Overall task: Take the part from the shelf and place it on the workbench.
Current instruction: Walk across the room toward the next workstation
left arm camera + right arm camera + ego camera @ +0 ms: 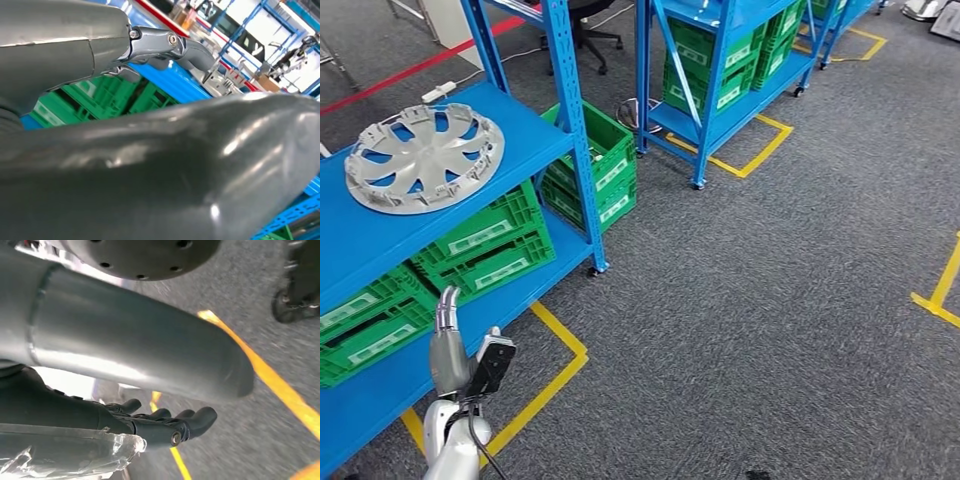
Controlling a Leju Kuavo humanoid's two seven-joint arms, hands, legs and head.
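Observation:
The part is a silver hubcap point(424, 157) lying flat on the top of the blue shelf point(524, 130) at the left of the head view. My left hand point(447, 340) is raised in front of the shelf's lower level, below and nearer than the hubcap, well apart from it. Its fingers point up and hold nothing. In the left wrist view the thick thumb point(170, 165) and one stretched finger point(181, 47) show against green crates. My right hand point(162, 422) hangs over the carpet with its fingers point(200, 417) straight and nothing in them.
Green crates point(482, 240) fill the shelf's lower level, and another green crate point(595, 165) stands beside its post. A second blue rack point(720, 60) with crates stands further back. Yellow tape point(561, 360) marks the grey carpet point(773, 300). An office chair point(588, 30) is behind.

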